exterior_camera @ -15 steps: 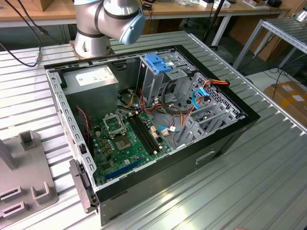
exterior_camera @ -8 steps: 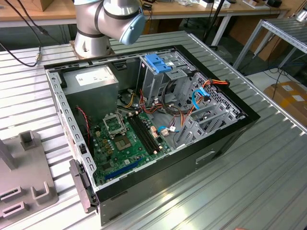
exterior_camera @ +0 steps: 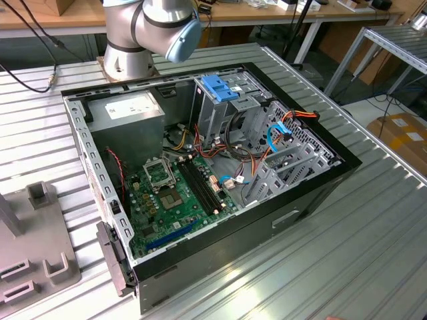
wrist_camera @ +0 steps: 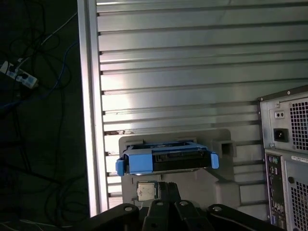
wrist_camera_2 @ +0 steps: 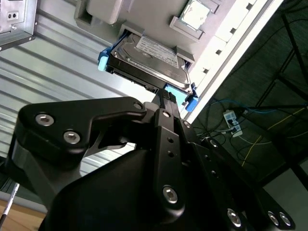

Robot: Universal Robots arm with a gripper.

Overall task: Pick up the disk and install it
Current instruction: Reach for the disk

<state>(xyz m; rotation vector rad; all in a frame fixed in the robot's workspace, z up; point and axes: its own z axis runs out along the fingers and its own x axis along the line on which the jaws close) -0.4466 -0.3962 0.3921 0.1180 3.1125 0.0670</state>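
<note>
The disk (wrist_camera_2: pixel 149 57) is a grey metal hard drive with a white label, framed by a bright blue carrier. It stands on edge in a slot of a pale grey fixture tray (wrist_camera: pixel 226 192) on the ribbed metal table. In both wrist views my black gripper (wrist_camera_2: pixel 168 98) sits right at the disk's (wrist_camera: pixel 168 161) blue-framed edge. The gripper (wrist_camera: pixel 163 192) body hides where it meets the carrier. In the exterior view the open computer case (exterior_camera: pixel 220 153) lies on its side, with my arm's base (exterior_camera: pixel 127 47) behind it.
A square processor chip (wrist_camera: pixel 146 191) lies in the tray beside the disk. The case's rear panel (wrist_camera: pixel 288 159) stands close by. The table edge (wrist_camera: pixel 89 120) runs near the tray, with cables on the floor beyond. Inside the case are a blue-capped drive cage (exterior_camera: pixel 219 87) and a power supply (exterior_camera: pixel 127 113).
</note>
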